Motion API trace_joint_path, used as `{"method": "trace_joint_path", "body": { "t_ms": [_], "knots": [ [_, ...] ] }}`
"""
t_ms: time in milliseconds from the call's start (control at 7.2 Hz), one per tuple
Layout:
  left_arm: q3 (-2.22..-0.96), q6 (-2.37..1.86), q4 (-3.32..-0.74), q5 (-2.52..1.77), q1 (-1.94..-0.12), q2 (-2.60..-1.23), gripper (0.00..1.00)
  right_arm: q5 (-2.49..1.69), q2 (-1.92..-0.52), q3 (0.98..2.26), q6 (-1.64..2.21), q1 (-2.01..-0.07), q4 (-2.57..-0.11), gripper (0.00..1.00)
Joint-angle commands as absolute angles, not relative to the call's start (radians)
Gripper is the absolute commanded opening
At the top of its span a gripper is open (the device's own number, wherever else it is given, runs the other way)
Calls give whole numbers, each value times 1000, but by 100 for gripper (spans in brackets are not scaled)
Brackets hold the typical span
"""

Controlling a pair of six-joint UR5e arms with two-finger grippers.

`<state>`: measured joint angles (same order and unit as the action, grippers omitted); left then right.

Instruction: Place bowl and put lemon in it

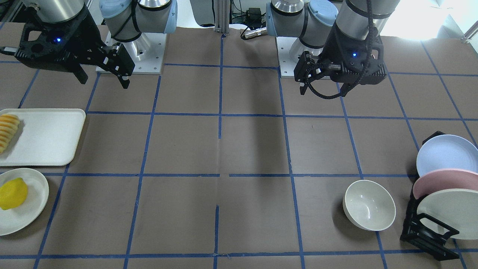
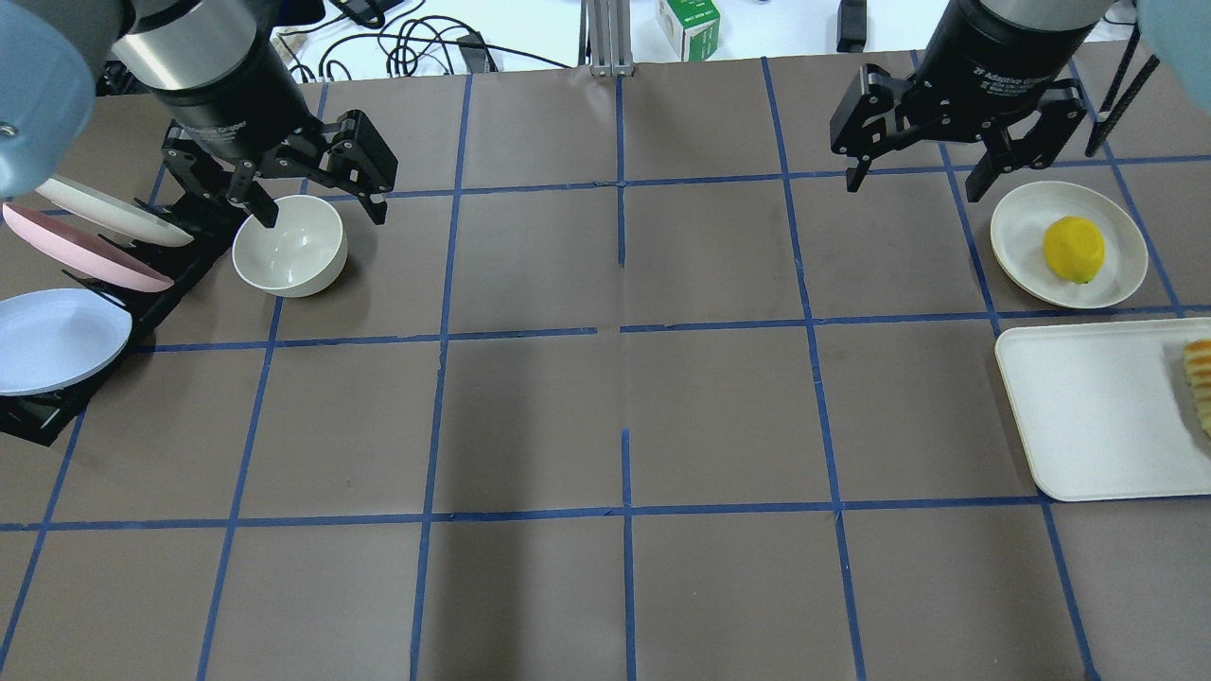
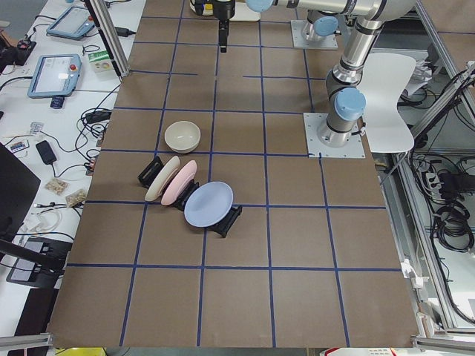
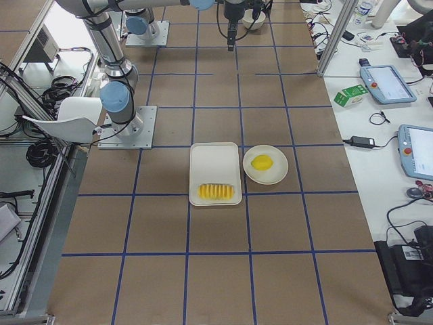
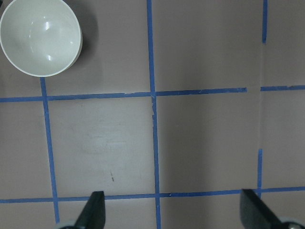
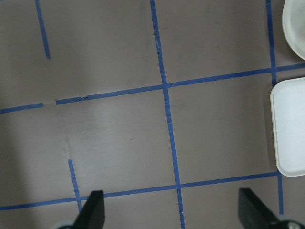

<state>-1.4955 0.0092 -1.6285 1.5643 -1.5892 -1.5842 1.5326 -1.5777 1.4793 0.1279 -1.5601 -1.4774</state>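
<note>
The off-white bowl (image 2: 289, 246) stands upright on the table's left side, beside the plate rack; it also shows in the front view (image 1: 369, 204) and at the top left of the left wrist view (image 5: 40, 37). The yellow lemon (image 2: 1074, 249) lies on a small off-white plate (image 2: 1017, 227) at the far right, also in the front view (image 1: 13, 193). My left gripper (image 2: 324, 213) is open and empty, high above the table near the bowl. My right gripper (image 2: 916, 185) is open and empty, high up, left of the lemon's plate.
A black rack (image 2: 57, 416) holds white, pink and blue plates (image 2: 57, 339) at the far left. A white tray (image 2: 1097, 407) with a ridged piece of bread lies near the lemon's plate. Blue tape lines grid the brown table.
</note>
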Motion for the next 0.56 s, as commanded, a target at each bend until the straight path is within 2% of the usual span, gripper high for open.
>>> {"method": "trace_joint_path", "body": {
  "t_ms": [0, 139, 417],
  "knots": [
    [-1491, 12, -1620, 1566, -1588, -1603, 100, 1526, -1574, 1488, 127, -1531, -1479, 100],
    [-1502, 35, -1618, 1565, -1574, -1609, 100, 1526, -1572, 1489, 126, -1519, -1479, 100],
    [-1506, 261, -1597, 1527, -1373, -1698, 100, 1542, -1550, 1491, 86, -1461, -1483, 100]
  ]
}}
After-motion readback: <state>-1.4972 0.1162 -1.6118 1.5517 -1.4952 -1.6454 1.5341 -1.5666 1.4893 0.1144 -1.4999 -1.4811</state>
